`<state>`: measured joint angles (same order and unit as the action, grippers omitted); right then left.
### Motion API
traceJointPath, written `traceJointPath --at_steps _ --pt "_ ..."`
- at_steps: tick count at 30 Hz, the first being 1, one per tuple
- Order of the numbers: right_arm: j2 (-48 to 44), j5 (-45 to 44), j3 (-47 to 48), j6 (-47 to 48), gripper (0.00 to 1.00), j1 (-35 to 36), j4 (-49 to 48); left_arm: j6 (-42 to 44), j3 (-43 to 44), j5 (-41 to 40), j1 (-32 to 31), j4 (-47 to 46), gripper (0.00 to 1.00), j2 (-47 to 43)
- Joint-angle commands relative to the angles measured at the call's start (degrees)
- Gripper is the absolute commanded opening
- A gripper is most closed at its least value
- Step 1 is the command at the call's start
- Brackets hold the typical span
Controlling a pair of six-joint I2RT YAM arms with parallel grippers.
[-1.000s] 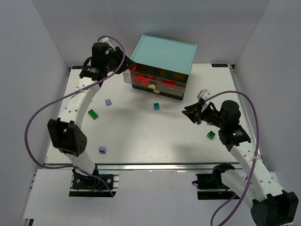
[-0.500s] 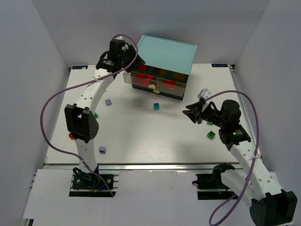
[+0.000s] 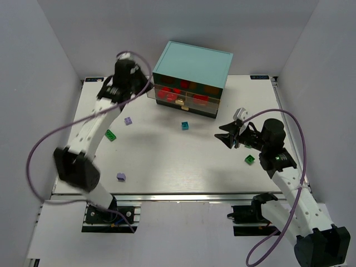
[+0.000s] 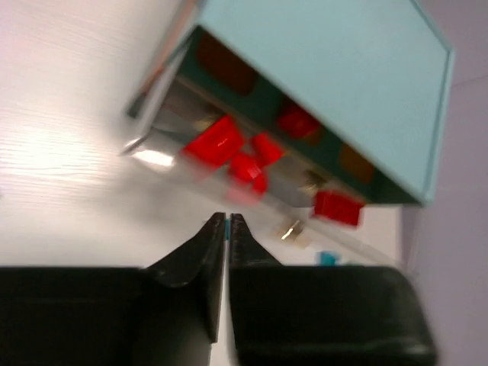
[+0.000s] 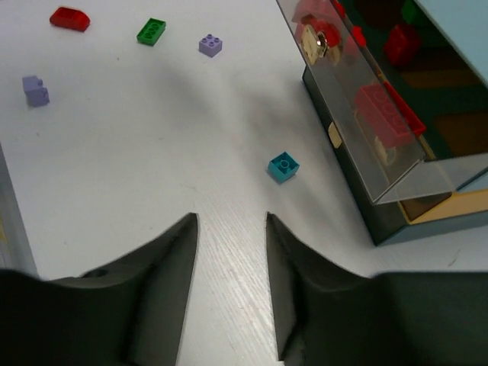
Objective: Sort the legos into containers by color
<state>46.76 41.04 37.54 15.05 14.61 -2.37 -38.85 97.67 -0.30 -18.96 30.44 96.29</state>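
The light-teal cabinet [image 3: 194, 61] stands at the back of the table. One clear drawer [image 3: 157, 95] is pulled out and holds several red legos [image 4: 216, 142]. My left gripper [image 3: 143, 84] hovers by the drawer's left end, shut, with nothing seen between its jaws [image 4: 228, 219]. A teal lego [image 3: 184, 125] lies in front of the cabinet. My right gripper [image 3: 223, 132] is to its right, high over the table, open and empty [image 5: 231, 217], pointing towards the teal lego [image 5: 283, 166]. A green lego [image 3: 250, 159] lies beside the right arm.
On the left of the table lie a lavender lego [image 3: 128, 120], a green one [image 3: 110, 134] and another lavender one [image 3: 120, 177]. The right wrist view also shows a red lego [image 5: 69, 17] far left. The open drawer's clear wall [image 5: 396, 164] juts out over the table.
My left arm has swung about by the cabinet's left corner and its jaws have closed. My right gripper has opened wider, staying almost in place.
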Motion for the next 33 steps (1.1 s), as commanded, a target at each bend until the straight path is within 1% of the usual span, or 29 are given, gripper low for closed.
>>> traceJointPath --at_steps 1,2,3,4,5,6,7,8,9,10,11,12,13,14,16,17,20,23,24,26,27,28,30,31,33 --pt "-1.1 4.1 0.2 2.5 0.39 -0.1 -1.1 4.0 -16.0 -10.0 0.8 -6.1 0.13 -20.5" --pt "-0.8 3.5 0.4 2.7 0.13 -0.1 -0.7 4.1 -19.1 -12.2 0.8 -3.9 0.07 -27.0" --pt "-0.6 3.1 1.0 2.8 0.00 0.1 0.2 4.0 -22.1 -14.7 1.3 -2.5 0.03 -29.7" --pt "-0.4 2.3 1.4 2.7 0.00 0.3 0.3 4.0 -24.7 -16.1 1.3 -1.0 0.00 -32.2" --pt "-0.1 1.1 1.7 2.6 0.00 0.6 0.8 3.2 -30.1 -16.9 1.3 2.0 0.00 -34.5" --pt "0.3 0.7 2.2 2.4 0.00 0.6 1.2 1.9 -32.9 -17.6 1.8 3.1 0.00 -38.7" --pt "0.9 0.5 2.4 2.4 0.00 0.7 1.3 -0.2 -35.3 -19.5 1.8 4.4 0.00 -40.5" --pt "1.3 -0.2 2.4 2.3 0.00 0.9 1.4 -1.5 -39.9 -20.6 2.4 6.4 0.00 -42.1" --pt "1.6 -0.5 2.4 2.2 0.00 0.9 1.5 -2.5 -41.8 -22.1 2.4 7.3 0.01 -44.2" --pt "2.2 -1.0 2.5 2.4 0.00 1.1 1.6 -5.2 -43.2 -25.4 3.0 8.7 0.20 -44.8" --pt "2.5 -1.8 2.4 2.4 0.00 0.9 1.6 -6.3 -44.5 -26.7 3.8 10.8 0.36 -44.9" --pt "2.6 -2.0 2.5 2.5 0.00 0.9 1.5 -6.8 -46.4 -27.5 4.5 11.1 0.54 -44.7" --pt "2.9 -2.3 2.2 2.5 0.00 0.9 1.3 -7.5 -46.9 -28.1 5.0 11.9 0.70 -43.3" --pt "2.9 -2.4 2.2 2.6 0.00 0.9 1.2 -8.7 -47.2 -28.6 6.1 13.3 0.88 -42.1" --pt "3.2 -2.4 1.9 2.8 0.04 0.7 0.9 -12.3 -46.7 -30.0 7.4 15.2 0.95 -37.9" --pt "3.4 -2.5 1.7 2.9 0.10 0.9 0.8 -12.9 -46.5 -30.9 8.8 15.9 0.98 -36.6" --pt "4.0 -2.5 1.5 3.3 0.17 0.8 0.8 -16.7 -46.3 -30.6 11.9 15.4 0.98 -32.2" --pt "4.7 -2.7 1.5 3.8 0.19 0.8 0.9 -19.9 -46.3 -28.0 14.6 14.0 0.98 -28.9" --pt "4.8 -2.6 1.3 3.7 0.20 0.9 0.8 -20.6 -46.6 -25.5 16.6 13.2 0.95 -28.3" --pt "5.1 -2.9 1.2 3.8 0.20 0.6 0.8 -24.0 -47.3 -23.9 18.7 11.8 0.92 -26.9" --pt "5.2 -3.0 1.0 4.0 0.20 0.6 0.7 -25.1 -47.7 -21.9 21.0 11.2 0.90 -26.0" --pt "5.4 -3.1 1.0 4.1 0.20 0.6 0.7 -28.0 -48.0 -21.5 21.9 11.0 0.87 -25.5" --pt "5.7 -3.5 0.9 4.5 0.20 0.6 0.7 -31.3 -48.9 -21.3 23.7 10.2 0.84 -25.0" --pt "6.1 -3.8 1.0 4.8 0.20 0.5 0.7 -34.3 -49.5 -22.6 25.2 10.3 0.82 -25.1" --pt "6.7 -3.9 1.0 5.0 0.20 0.4 0.8 -36.5 -49.9 -24.5 26.5 10.1 0.80 -24.9"
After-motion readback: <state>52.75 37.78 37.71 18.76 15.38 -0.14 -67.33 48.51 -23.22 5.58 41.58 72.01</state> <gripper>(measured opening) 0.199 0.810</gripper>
